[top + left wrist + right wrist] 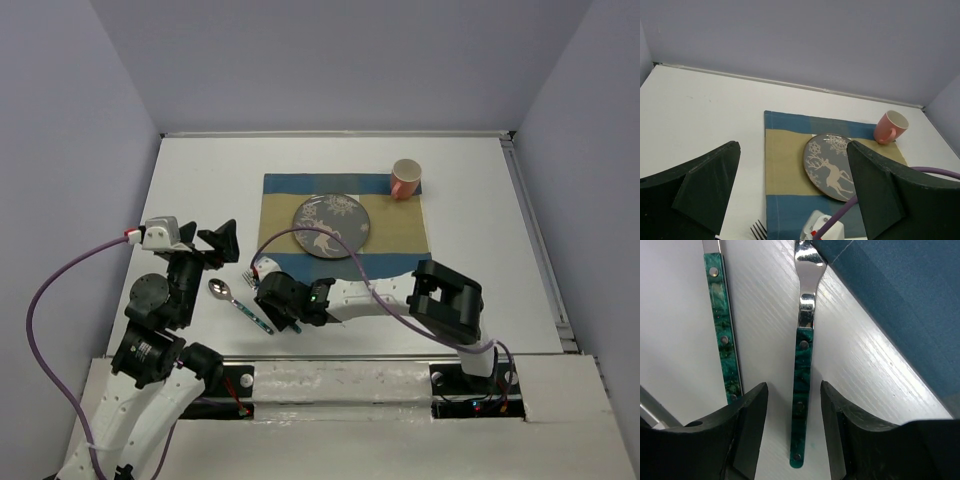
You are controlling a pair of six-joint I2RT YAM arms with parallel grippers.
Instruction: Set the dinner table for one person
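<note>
The dinner table (200, 190) is a plain white top. A blue-and-tan placemat (400, 235) lies on it with a grey deer plate (331, 226) and a pink mug (406, 179). A green-handled fork (801, 380) lies flat on the table just left of the placemat. A green-handled spoon (232, 300) lies left of it. My right gripper (793, 390) is open, low over the table, with one jaw on each side of the fork handle and not touching it. My left gripper (220, 245) is open and empty, raised above the table left of the placemat.
The spoon handle (721, 335) lies close beside my right gripper's left finger. The placemat edge (890, 315) runs just right of the fork. The left wrist view shows the plate (832, 167), the mug (890, 127) and the fork tines (759, 230). Walls enclose the table.
</note>
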